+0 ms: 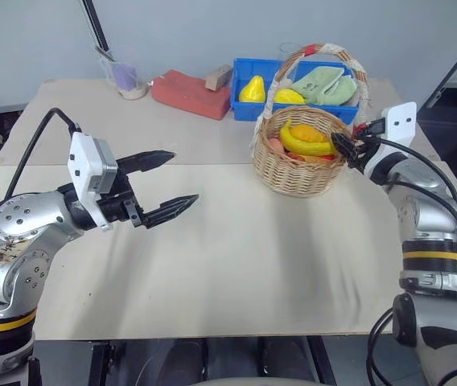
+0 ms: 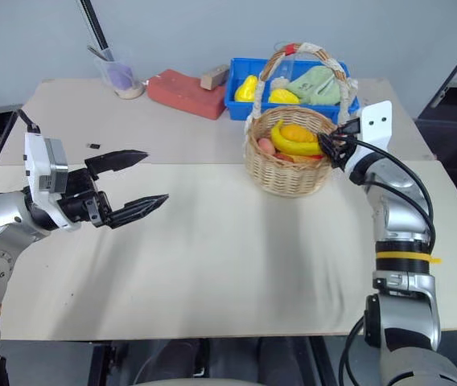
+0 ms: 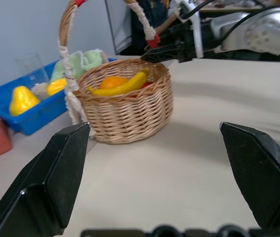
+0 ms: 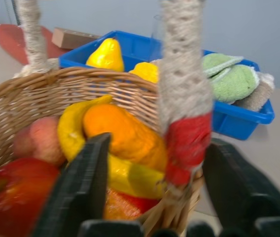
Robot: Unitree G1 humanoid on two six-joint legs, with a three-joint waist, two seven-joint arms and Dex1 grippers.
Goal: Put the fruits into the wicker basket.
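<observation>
Left eye view, taken from the left side across: left gripper [image 1: 168, 186] is seen well apart from the wicker basket [image 1: 299, 172], on its left, held over the bare tan table [image 1: 236, 265], fingers spread wide with nothing between them. At the back of the table, left of the basket, a clear cup [image 1: 121, 74] and a red brick-like block [image 1: 190, 93] are seen, with a small tan block [image 1: 218, 77] lying on the red one. Just behind the basket a blue bin [image 1: 254, 108] is placed, touching or nearly touching it; a yellow pear-shaped piece [image 1: 252, 88], a yellow lemon-like piece [image 1: 289, 96] and green cloths [image 1: 325, 85] are held in it. Inside the wicker basket the banana [image 1: 303, 145] is lying on top, with the orange-yellow bumpy fruit [image 1: 307, 133] resting against it; a peach-coloured fruit [image 4: 39, 139] and a red fruit [image 4: 9, 185] are also seen in the basket in the right wrist view. Right gripper [image 1: 344, 147] is found at the basket's right rim; its fingers are parted, set on either side of the handle's red-bound end [image 4: 185, 148], and nothing is gripped.
</observation>
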